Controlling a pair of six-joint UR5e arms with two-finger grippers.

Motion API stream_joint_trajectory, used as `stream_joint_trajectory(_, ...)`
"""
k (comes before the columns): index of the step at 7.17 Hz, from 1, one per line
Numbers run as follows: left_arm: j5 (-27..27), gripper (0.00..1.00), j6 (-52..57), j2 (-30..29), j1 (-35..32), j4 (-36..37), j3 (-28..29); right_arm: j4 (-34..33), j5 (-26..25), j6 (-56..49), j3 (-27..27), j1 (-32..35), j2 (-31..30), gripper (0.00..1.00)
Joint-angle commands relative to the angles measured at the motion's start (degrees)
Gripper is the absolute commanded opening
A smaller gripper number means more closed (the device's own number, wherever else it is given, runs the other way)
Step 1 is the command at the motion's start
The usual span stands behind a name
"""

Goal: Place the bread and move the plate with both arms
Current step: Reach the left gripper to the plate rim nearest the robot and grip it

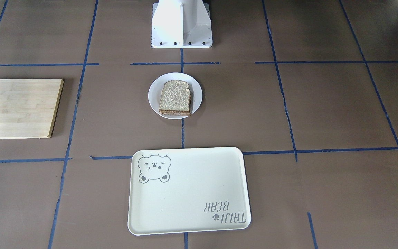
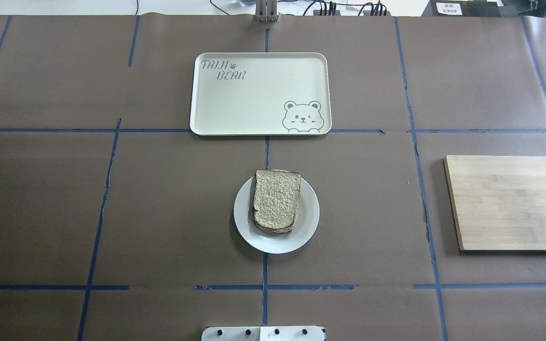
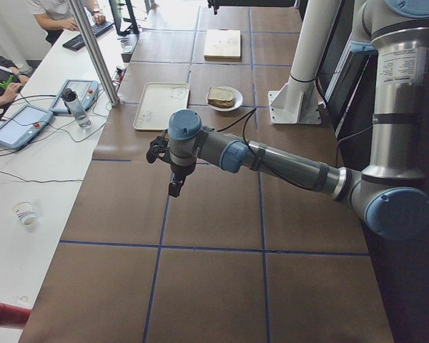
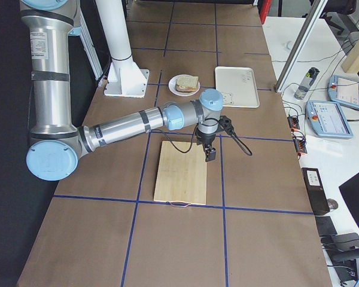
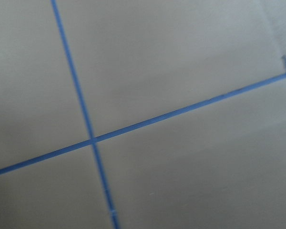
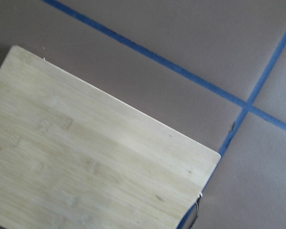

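Rough-crumbed bread [image 2: 276,201] on round white plate [image 2: 306,226]

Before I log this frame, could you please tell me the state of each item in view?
bread: lying on the plate.
plate: on the table, ungripped.
tray: flat, apart from plate.
cutting board: flat on the table.
left gripper: above bare table; opening unclear.
right gripper: above cutting board; opening unclear.
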Motion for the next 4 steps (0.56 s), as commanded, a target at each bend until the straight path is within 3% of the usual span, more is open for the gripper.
stream_joint_trajectory(1, -0.6, 1.00, -20.7, -0.6, 10.5, -15.3, -0.1, 0.3, 4.2, -6.0, -0.1, 5.1, -8.8, 1.00)
stream_joint_trajectory(3, -0.3, 1.00, -50.3, -3.4, 23.3, -30.8, 0.4, 0.5, 4.4, -5.5, -0.3, 5.4, -8.7, 1.00)
stream_joint_trajectory(4, 0.9, 1.00, -58.8, -5.2, 26.9, -35.6, 0.6, 0.5, 4.4, -5.5, -0.3, 5.4, -8.7, 1.00)
